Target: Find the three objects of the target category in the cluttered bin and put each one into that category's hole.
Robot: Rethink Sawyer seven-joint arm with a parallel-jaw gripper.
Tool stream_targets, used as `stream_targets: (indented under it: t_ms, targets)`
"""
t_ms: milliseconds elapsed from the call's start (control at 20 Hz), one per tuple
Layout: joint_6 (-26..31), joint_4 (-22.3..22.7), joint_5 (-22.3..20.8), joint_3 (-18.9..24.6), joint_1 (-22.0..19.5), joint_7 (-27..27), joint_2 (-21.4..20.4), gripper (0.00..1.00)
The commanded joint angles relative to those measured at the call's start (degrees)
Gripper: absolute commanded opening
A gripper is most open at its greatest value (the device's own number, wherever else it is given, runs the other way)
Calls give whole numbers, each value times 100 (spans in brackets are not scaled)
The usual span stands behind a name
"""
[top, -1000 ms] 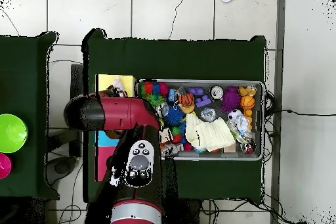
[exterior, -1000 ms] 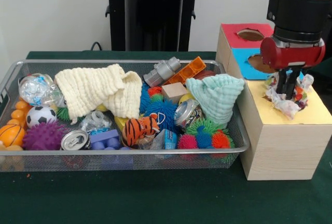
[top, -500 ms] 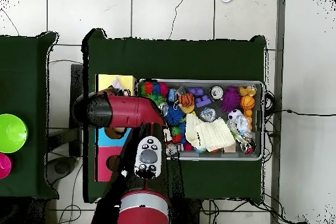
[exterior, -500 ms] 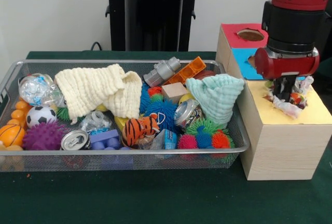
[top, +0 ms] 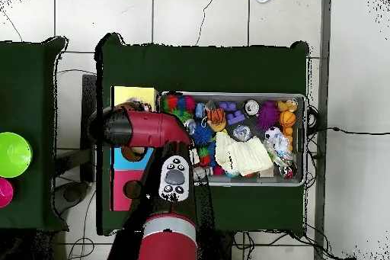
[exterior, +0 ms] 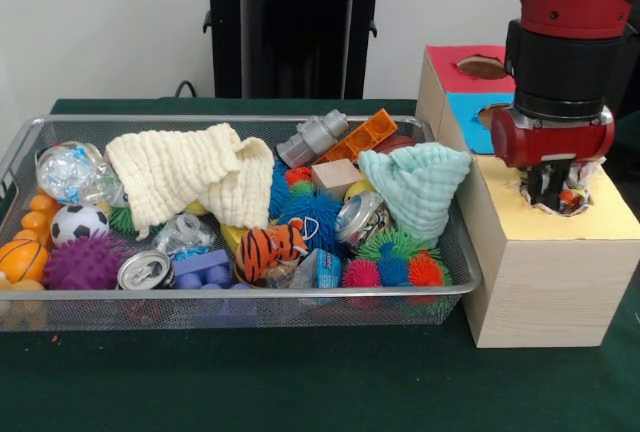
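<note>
Overall, the table (exterior: pixel 300 382) wore a dark green cover and stood before a plain pale wall, with the robot's black pedestal (exterior: pixel 295 22) at its far side; from above, the floor around it was pale tile, and a second green-covered table (top: pixel 30 81) beside it carried a lime-green bowl (top: pixel 13 154).

The bin (exterior: pixel 250 310) of silver wire mesh lay on the table, crowded with toys: a cream waffle cloth (exterior: pixel 190 177), a mint-green cloth (exterior: pixel 418 187), a striped tiger toy (exterior: pixel 268 247), a soccer ball (exterior: pixel 78 222) and a purple spiky ball (exterior: pixel 85 264) among them. Just beside the bin stood the pale wooden box (exterior: pixel 545 282), its top marked in red, blue and yellow.

The hole (exterior: pixel 560 197) in the yellow surround lay directly under the fingers (exterior: pixel 552 184), and a printed cloth (exterior: pixel 572 195) sat bunched in its mouth, only crumpled white edges with coloured patches showing around the black fingers. The fingers reached down into the hole amid that cloth, touching it. Whether they were spread or pinching the cloth I could not tell, since the red wrist and the cloth hid their tips. From overhead the arm (top: pixel 141 129) covered only part of the box's yellow end.
</note>
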Motion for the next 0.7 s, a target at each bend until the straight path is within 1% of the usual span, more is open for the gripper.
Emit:
stream_targets:
  t_ms: [50, 250, 450, 650, 700]
  targets:
    - [-339, 176, 120, 530, -212, 1165, 628, 0]
    - [-774, 94, 49, 480, -183, 1192, 851, 0]
    - [-983, 23, -36, 421, -178, 1093, 1056, 0]
    - [-1072, -82, 1, 331, -129, 1084, 1210, 0]
    - [-1148, -72, 12, 376, -162, 1100, 1226, 0]
